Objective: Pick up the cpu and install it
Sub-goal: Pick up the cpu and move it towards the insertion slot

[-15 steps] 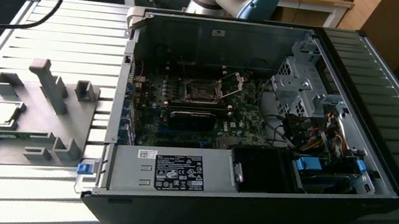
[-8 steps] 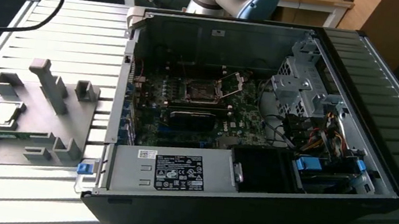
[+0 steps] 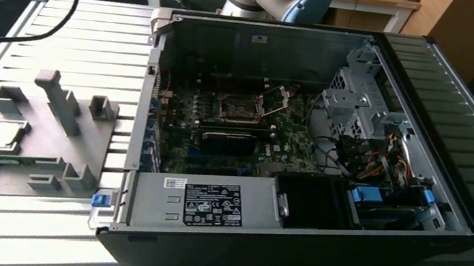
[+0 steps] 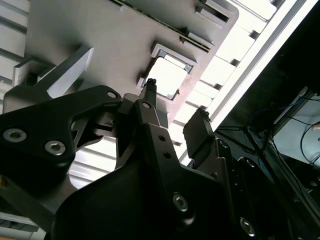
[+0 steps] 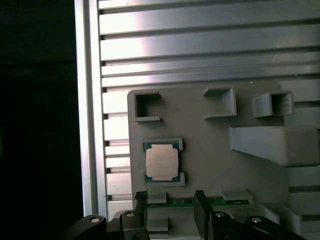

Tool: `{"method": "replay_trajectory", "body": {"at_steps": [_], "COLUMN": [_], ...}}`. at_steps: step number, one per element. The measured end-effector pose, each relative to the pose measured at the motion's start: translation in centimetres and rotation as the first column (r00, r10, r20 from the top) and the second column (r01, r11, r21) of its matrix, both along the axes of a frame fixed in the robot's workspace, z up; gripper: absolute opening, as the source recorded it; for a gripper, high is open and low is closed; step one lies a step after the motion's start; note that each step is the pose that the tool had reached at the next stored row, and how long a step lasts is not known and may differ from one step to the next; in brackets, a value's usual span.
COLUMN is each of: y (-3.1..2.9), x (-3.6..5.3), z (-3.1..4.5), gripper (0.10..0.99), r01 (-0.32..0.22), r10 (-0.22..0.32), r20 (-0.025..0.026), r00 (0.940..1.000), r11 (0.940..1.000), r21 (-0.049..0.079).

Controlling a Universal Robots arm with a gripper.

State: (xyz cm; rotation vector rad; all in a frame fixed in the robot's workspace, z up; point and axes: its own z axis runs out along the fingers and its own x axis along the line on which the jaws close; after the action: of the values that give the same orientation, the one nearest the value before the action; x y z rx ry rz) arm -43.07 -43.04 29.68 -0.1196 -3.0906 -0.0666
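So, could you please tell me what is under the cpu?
The cpu lies in a framed pocket of the grey fixture plate; the pocket floor beneath it is covered.

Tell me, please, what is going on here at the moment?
The robot arm's gripper hangs open and empty over the grey fixture on the slatted table, close to the cpu. The cpu lies in its pocket in the fixture, not yet picked up. To the exterior view's right stands the open computer case, with the motherboard socket inside.
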Motion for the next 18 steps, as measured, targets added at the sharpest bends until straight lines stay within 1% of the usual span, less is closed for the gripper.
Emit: {"method": "replay_trajectory", "body": {"at_steps": [4,7,10,11,12,18], "y": [-0.01,-0.04,-0.05,-0.06,-0.06,-0.06], "x": [0.00,0.00,0.00,0.00,0.00,0.00], "z": [-0.26,-0.47,-0.72,-1.12,-1.16,-1.53], "gripper": [0.498,0.498,0.498,0.498,0.498,0.498], "r01": [0.000,0.000,0.000,0.000,0.000,0.000], "r10": [0.000,0.000,0.000,0.000,0.000,0.000], "r20": [-0.0014,-0.0039,-0.0075,-0.0109,-0.0117,-0.0126], "r00": [1.0000,1.0000,1.0000,0.9999,0.9999,0.9999], "r11": [1.0000,1.0000,1.0000,1.0000,1.0000,1.0000], "r21": [0.000,0.000,0.000,0.000,0.000,0.000]}}
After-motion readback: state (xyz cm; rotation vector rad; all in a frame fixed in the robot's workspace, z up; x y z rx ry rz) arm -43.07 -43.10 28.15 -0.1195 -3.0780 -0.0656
